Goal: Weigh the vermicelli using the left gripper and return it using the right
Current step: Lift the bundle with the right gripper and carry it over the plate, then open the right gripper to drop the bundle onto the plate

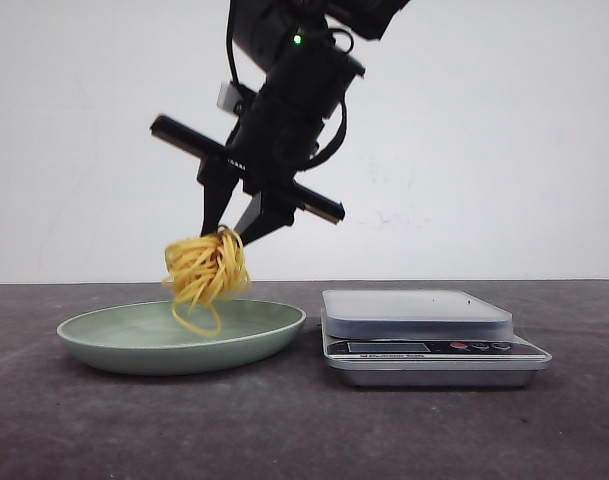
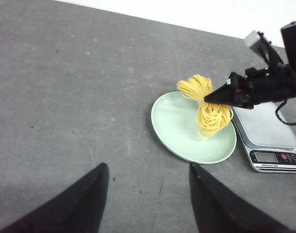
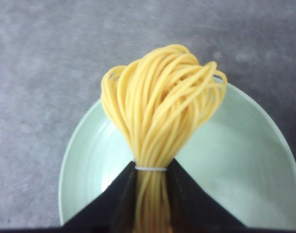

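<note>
The vermicelli, a nest of yellow looped strands tied with a thin white band, hangs in my right gripper just above the pale green plate. In the right wrist view the two black fingers pinch the vermicelli at its band over the plate. The left wrist view shows the vermicelli held by the right gripper over the plate. My left gripper is open and empty above bare table, short of the plate. It is out of the front view.
A silver kitchen scale with an empty platform stands right of the plate, and it shows in the left wrist view. The table is dark grey. A white wall runs along the back.
</note>
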### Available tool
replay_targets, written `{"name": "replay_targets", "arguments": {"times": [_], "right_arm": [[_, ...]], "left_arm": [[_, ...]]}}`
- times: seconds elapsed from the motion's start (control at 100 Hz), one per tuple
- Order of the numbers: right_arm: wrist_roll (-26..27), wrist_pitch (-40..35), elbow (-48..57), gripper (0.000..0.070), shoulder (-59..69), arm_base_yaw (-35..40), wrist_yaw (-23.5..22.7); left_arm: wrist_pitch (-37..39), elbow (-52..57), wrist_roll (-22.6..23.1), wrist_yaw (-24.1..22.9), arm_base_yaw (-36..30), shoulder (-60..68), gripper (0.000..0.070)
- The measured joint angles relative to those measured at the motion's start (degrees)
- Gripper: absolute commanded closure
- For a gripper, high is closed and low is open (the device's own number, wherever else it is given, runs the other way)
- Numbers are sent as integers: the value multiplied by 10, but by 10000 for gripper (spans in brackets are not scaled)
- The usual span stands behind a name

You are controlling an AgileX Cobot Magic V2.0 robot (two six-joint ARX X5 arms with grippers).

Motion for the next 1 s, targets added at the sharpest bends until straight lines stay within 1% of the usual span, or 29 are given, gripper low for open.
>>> {"name": "replay_targets", "arguments": {"times": [0.1,0.22,0.36,0.64,0.67,0.71,0.74,0.77,0.79,0.81,0.85,0.9,1.0], "right_arm": [[13,4,0,700,10,2,1],[30,3,0,700,16,8,17],[43,3,0,700,16,21,53],[48,7,0,700,16,37,62],[48,9,0,684,16,38,66],[48,10,0,639,16,38,71],[48,10,0,584,16,38,73],[48,10,0,513,16,38,74],[48,9,0,482,16,38,75],[48,9,0,433,16,38,75],[48,10,0,385,16,37,76],[48,11,0,348,16,37,76],[48,12,0,346,16,37,85]], "left_arm": [[0,0,0,0,0,0,382],[0,0,3,-1,0,0,382],[0,0,5,-6,0,0,382],[0,0,8,-9,0,0,382],[0,0,8,-9,0,0,382],[0,0,8,-9,0,0,382],[0,0,8,-9,0,0,382],[0,0,8,-9,0,0,382],[0,0,8,-9,0,0,382],[0,0,8,-9,0,0,382],[0,0,8,-9,0,0,382],[0,0,8,-9,0,0,382],[0,0,8,-9,0,0,382]]}}
